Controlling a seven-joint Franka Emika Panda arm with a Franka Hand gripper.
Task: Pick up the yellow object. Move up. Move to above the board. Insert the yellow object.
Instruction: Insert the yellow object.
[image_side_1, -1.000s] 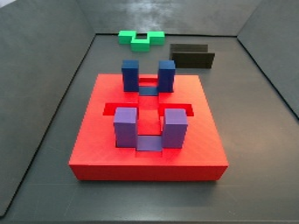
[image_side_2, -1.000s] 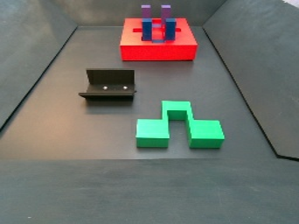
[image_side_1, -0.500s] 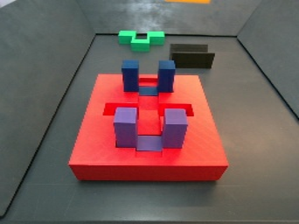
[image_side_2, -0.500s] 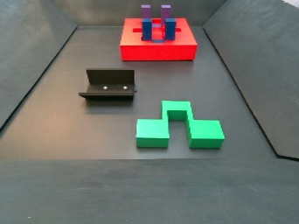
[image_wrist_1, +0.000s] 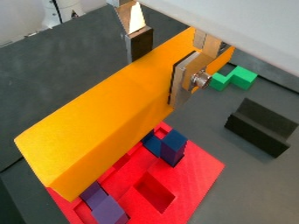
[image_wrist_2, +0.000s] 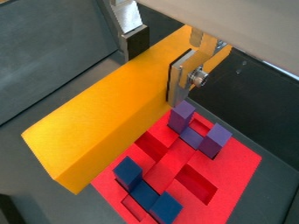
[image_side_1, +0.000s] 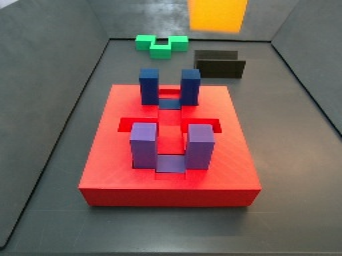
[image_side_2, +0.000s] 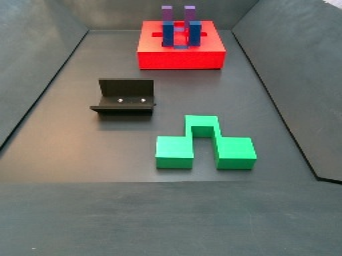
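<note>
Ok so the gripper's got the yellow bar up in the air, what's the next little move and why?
Probably lower it while moving it over the middle of the board, slowly. In both wrist views the gripper is shut on the yellow object, which hangs above the board with its red slots and blue and purple posts beneath. In a side view the bar is high above the floor.

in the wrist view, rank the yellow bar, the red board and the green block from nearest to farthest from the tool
1. The yellow object: clamped in the tool, between its fingers.
2. The board: below the bar's free end, not touched.
3. The green block: on the floor past the tool, near the fixture.
</note>
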